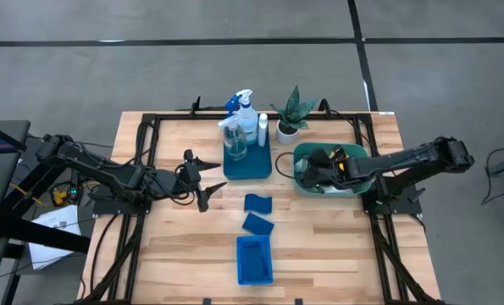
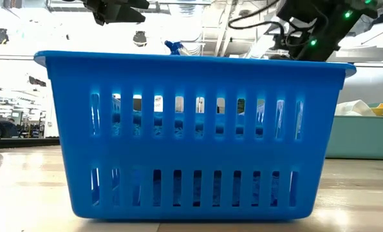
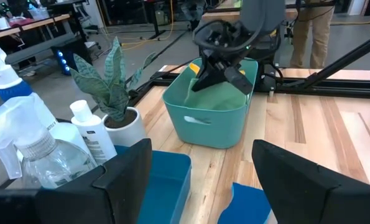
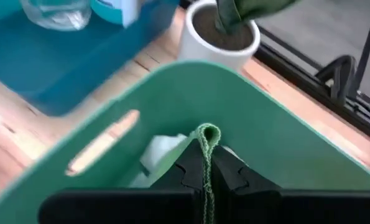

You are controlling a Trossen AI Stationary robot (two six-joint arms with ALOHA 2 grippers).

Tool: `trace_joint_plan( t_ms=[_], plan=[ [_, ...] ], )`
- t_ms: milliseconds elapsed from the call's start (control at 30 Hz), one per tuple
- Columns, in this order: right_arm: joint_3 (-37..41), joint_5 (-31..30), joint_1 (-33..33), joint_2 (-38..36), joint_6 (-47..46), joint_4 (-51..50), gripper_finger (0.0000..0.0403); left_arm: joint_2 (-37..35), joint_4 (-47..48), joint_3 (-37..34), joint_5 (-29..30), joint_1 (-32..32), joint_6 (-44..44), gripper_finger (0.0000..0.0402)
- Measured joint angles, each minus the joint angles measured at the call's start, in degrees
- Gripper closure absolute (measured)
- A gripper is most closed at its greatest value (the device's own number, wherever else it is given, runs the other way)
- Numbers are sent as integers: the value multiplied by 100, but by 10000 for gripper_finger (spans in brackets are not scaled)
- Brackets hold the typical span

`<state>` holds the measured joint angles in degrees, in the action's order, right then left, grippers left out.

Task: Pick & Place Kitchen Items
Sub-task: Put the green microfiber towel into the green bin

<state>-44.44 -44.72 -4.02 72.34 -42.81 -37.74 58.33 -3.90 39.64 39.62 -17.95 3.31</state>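
The right gripper [image 4: 206,163] is inside the teal tub [image 1: 301,161], clenched on a fold of green cloth [image 4: 206,138] pinched between its 2 fingers. A white cloth [image 4: 161,151] lies in the tub beside it, and a bit of yellow cloth [image 3: 195,66] shows at the tub's far rim in the left wrist view. That makes 3 cloths seen, 1 of each colour.

The left gripper [image 1: 207,180] hangs over the bare table [image 1: 175,246] left of the tray [image 1: 264,169], its 2 fingers spread and empty.

The tray holds 3 bottles: 1 spray bottle [image 1: 241,104] with a blue trigger, 1 clear bottle [image 1: 234,144] and 1 white bottle [image 1: 263,129]. Just right of the tray stands 1 potted plant [image 1: 290,114], between tray and tub.

2 blue sponges [image 1: 257,203] lie on the table below the tray, touching or nearly so. Nearer the front edge sits 1 blue slotted basket [image 1: 254,259]; whether anything is in it I cannot tell.
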Motion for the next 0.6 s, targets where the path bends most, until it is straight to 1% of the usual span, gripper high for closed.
trace_joint_plan(
  t_ms=[233, 600],
  plan=[
    [70, 293, 196, 0, 107, -198, 403, 0, 0, 0, 0, 2, 0, 128],
    [70, 443, 195, 0, 128, -524, 403, 0, 0, 0, 0, 0, 0, 128]
  ],
)
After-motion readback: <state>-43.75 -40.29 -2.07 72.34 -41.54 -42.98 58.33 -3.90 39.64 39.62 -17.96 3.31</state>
